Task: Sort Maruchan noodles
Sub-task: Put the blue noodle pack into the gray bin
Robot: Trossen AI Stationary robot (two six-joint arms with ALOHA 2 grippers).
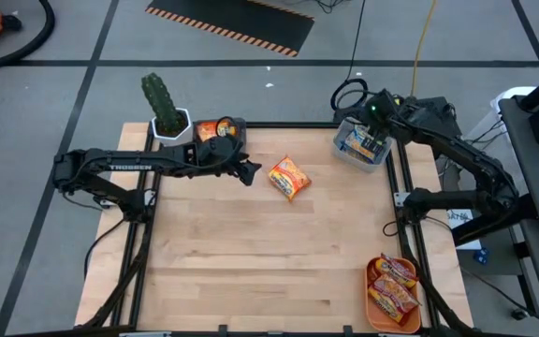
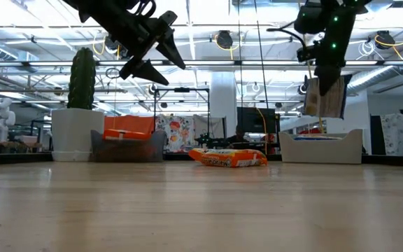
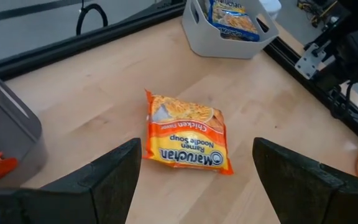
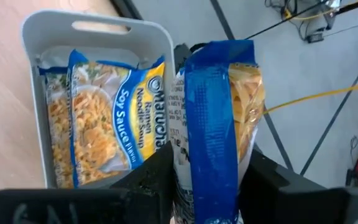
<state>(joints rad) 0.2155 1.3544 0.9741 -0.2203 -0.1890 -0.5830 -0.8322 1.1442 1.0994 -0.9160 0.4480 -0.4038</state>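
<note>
One orange packet (image 1: 289, 177) lies flat mid-surface, unsorted; the left pincer (image 1: 248, 171) hangs released beside it, spread for pickup. The right pincer (image 4: 207, 186) clasps a blue packet (image 4: 219, 118) above the white bin (image 1: 362, 146) holding its blue kin.

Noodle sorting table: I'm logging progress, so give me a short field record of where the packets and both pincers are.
left pincer: open, raised above the table, aimed at the orange packet
orange packet: lying flat and alone on the wooden table
right pincer: shut on a blue packet, held over the light bin
light bin: holds blue packets
grey bin: holds orange packets, beside the cactus
orange tray: holds dark red packets
</note>
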